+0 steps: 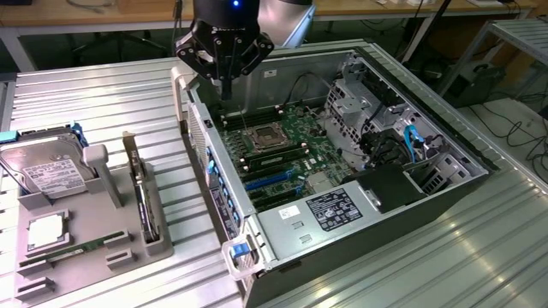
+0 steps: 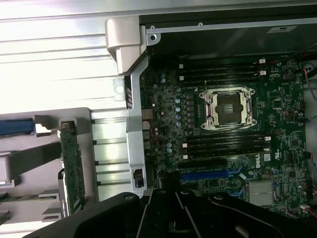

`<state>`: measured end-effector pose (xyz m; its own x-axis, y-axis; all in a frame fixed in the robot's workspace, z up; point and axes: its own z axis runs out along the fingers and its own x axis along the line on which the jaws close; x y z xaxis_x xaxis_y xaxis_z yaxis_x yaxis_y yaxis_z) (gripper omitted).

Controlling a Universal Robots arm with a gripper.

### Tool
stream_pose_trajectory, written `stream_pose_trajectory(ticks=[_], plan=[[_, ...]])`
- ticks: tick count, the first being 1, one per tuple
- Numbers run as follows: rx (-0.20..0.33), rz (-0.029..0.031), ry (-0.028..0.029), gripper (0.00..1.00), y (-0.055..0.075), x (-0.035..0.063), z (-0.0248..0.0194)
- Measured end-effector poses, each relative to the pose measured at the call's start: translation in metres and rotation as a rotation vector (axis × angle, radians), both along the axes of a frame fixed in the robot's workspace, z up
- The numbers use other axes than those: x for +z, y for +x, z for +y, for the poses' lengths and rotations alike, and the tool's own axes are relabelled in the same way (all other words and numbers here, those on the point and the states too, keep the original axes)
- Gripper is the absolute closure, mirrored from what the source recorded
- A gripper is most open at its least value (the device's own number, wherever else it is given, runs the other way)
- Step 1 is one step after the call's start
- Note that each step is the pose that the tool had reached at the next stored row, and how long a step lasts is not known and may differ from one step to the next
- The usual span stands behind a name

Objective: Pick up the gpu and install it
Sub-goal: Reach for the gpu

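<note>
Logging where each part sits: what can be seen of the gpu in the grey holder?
The gpu is a thin green circuit card standing on its long edge in a slot of the grey holder, at the exterior view's left of the open computer case. A silver metal bracket rises at its far end. Only the holder touches it; the shut gripper hangs apart, above the case's rim.

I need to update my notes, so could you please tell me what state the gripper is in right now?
Gripper: shut, holding nothing; the gpu stands in the grey rack.
</note>
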<state>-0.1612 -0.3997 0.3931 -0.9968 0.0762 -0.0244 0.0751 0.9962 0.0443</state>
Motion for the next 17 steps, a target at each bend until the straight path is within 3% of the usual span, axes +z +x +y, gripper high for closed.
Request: stream_pose_trajectory(ticks=[17], plan=[[0.000, -0.0001, 0.0001, 0.89, -0.0076, -0.0002, -0.0001]])
